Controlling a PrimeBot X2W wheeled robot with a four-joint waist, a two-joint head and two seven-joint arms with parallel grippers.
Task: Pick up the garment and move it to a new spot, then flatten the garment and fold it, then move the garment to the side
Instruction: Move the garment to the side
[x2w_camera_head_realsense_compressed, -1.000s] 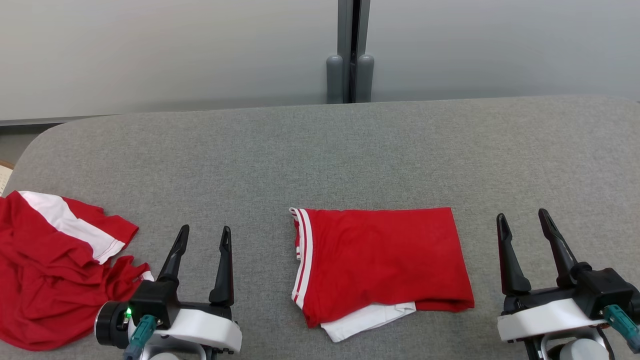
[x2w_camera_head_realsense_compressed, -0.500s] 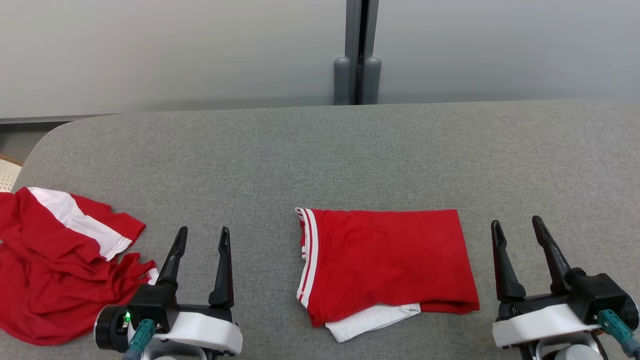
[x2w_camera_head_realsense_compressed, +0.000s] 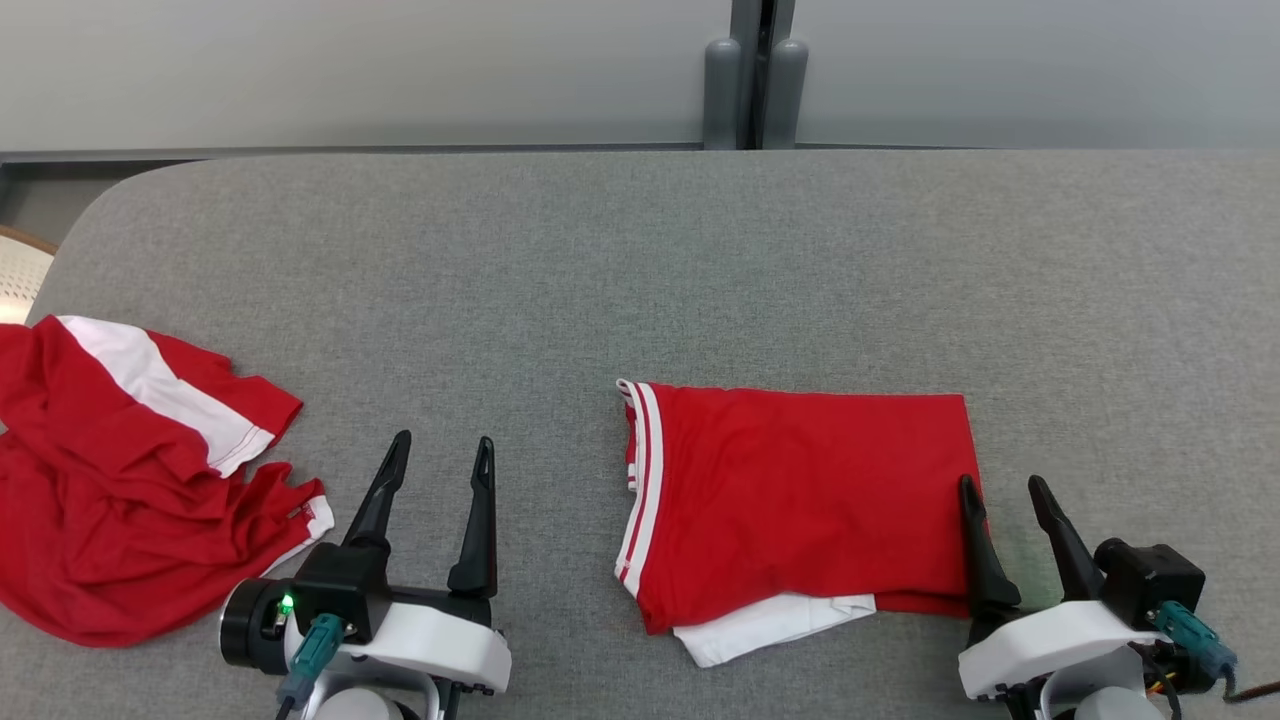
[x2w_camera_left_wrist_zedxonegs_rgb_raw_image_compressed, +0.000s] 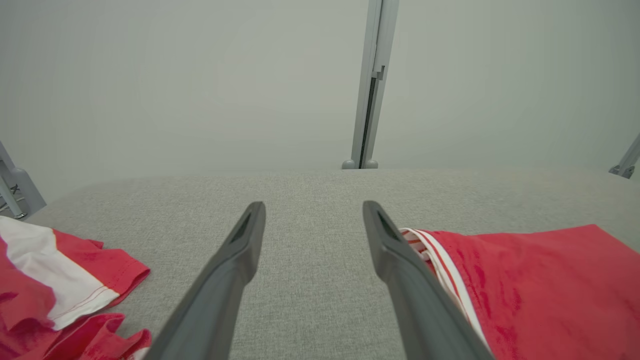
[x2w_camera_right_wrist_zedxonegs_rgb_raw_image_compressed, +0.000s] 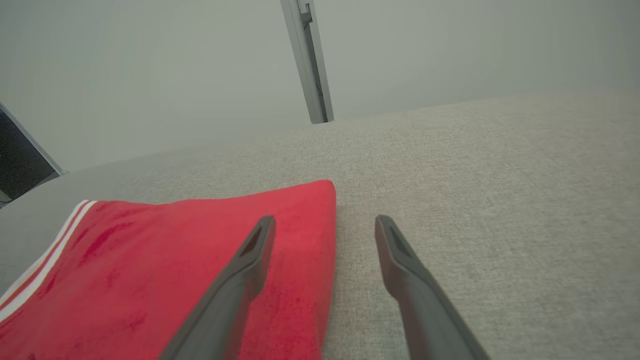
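Note:
A red garment (x2w_camera_head_realsense_compressed: 800, 500) with white stripes along its left edge lies folded into a rectangle on the grey table (x2w_camera_head_realsense_compressed: 640, 260), a white layer peeking out at its front. My right gripper (x2w_camera_head_realsense_compressed: 1000, 485) stands open at the garment's right edge, its left finger over the red cloth and its right finger over bare table. The right wrist view shows the same straddle, gripper (x2w_camera_right_wrist_zedxonegs_rgb_raw_image_compressed: 324, 220) across the garment's edge (x2w_camera_right_wrist_zedxonegs_rgb_raw_image_compressed: 175, 250). My left gripper (x2w_camera_head_realsense_compressed: 443, 445) is open over bare table, left of the garment's striped edge (x2w_camera_left_wrist_zedxonegs_rgb_raw_image_compressed: 540, 290); its own view shows the gripper (x2w_camera_left_wrist_zedxonegs_rgb_raw_image_compressed: 312, 207) holding nothing.
A second red and white garment (x2w_camera_head_realsense_compressed: 120, 470) lies crumpled at the table's left end, just left of my left gripper, and shows as a red heap (x2w_camera_left_wrist_zedxonegs_rgb_raw_image_compressed: 45, 280) in the left wrist view. A grey wall with a post (x2w_camera_head_realsense_compressed: 755, 80) runs behind the table.
The head camera has shifted, so the whole picture slid. Relative to the folded garment, my right gripper has moved left onto its right edge. The left gripper keeps its place.

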